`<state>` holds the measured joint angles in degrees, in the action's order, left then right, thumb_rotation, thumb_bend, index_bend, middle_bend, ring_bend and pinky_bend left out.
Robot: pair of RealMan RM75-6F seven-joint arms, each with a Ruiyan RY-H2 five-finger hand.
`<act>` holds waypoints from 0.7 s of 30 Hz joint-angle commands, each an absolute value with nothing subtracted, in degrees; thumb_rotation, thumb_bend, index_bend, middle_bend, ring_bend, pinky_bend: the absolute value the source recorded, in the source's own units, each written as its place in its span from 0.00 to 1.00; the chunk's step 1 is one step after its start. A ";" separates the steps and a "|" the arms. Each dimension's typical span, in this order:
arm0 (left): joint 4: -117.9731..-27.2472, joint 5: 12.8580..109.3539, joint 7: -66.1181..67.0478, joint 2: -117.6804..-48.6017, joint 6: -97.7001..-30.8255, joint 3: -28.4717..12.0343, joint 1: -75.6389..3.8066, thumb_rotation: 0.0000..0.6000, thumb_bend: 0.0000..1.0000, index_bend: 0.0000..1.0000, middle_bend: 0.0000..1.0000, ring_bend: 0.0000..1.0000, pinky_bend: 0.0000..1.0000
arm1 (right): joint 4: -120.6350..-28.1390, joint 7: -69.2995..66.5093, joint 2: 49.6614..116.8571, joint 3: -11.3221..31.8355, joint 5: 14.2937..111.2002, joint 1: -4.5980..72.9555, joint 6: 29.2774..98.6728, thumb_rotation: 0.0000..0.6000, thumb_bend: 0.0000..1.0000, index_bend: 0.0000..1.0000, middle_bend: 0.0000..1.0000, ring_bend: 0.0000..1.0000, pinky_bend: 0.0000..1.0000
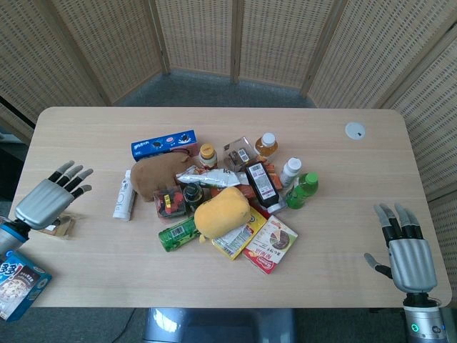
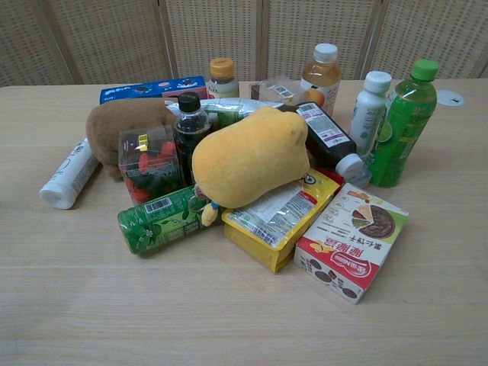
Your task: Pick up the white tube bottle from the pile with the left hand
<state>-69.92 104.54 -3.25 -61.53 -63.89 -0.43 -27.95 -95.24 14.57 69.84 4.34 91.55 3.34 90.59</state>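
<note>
White tube bottle (image 1: pixel 123 196): lying flat on the tabletop (image 1: pixel 93 264) at the left edge of the pile, just beside the brown plush (image 1: pixel 157 175), not yet touched. Left hand (image 1: pixel 48 198): empty, fingers spread, above the tabletop's left edge, apart from the tube; reach, grasp and lift all remain. Right hand (image 1: pixel 407 246): empty, fingers apart, near right corner.

Head view: high, looking down. Chest view: low, close. Shared: pile (image 1: pixel 221 196) on table (image 1: pixel 343 93).
</note>
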 commanded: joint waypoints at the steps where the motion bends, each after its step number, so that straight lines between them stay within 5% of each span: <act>1: -68.17 105.13 -0.38 -64.23 -61.50 0.86 -29.91 1.00 0.00 0.28 0.01 0.00 0.00 | -95.25 14.29 69.75 4.56 91.25 3.35 90.67 1.00 0.00 0.00 0.00 0.00 0.00; 21: -60.74 101.06 12.83 -76.52 -55.31 1.95 -34.42 1.00 0.00 0.27 0.00 0.00 0.00 | -95.50 12.21 68.76 4.80 90.36 3.51 90.25 1.00 0.00 0.00 0.00 0.00 0.00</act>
